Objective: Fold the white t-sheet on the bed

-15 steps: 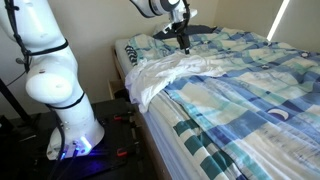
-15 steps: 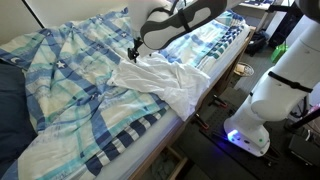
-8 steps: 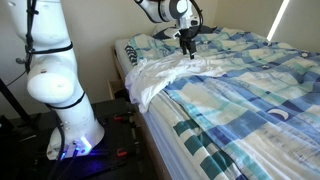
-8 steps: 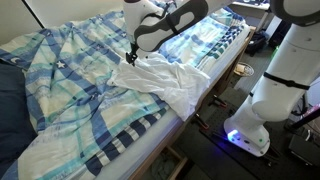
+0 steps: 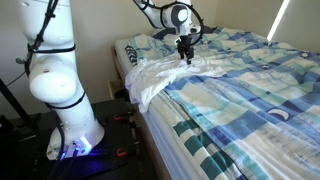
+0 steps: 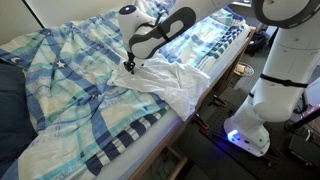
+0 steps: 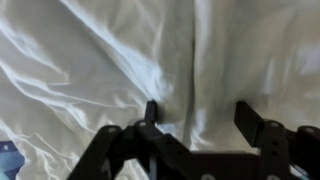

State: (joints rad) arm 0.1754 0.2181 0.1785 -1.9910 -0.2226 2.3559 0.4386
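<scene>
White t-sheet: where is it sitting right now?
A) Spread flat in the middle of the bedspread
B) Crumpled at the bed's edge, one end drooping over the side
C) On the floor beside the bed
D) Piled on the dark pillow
B: in both exterior views the white t-sheet lies wrinkled at the edge of the bed, with one end hanging down over its side.

Your arm [image 5: 55, 80] consists of glossy white, rounded segments that swell at each joint. A thin black cable [image 5: 43, 30] lies against its upper link. The flared white base [image 6: 243, 136] shows a blue glow. Your gripper [image 7: 198, 115] is matte black, with angular, linked fingers [image 7: 152, 112].
</scene>
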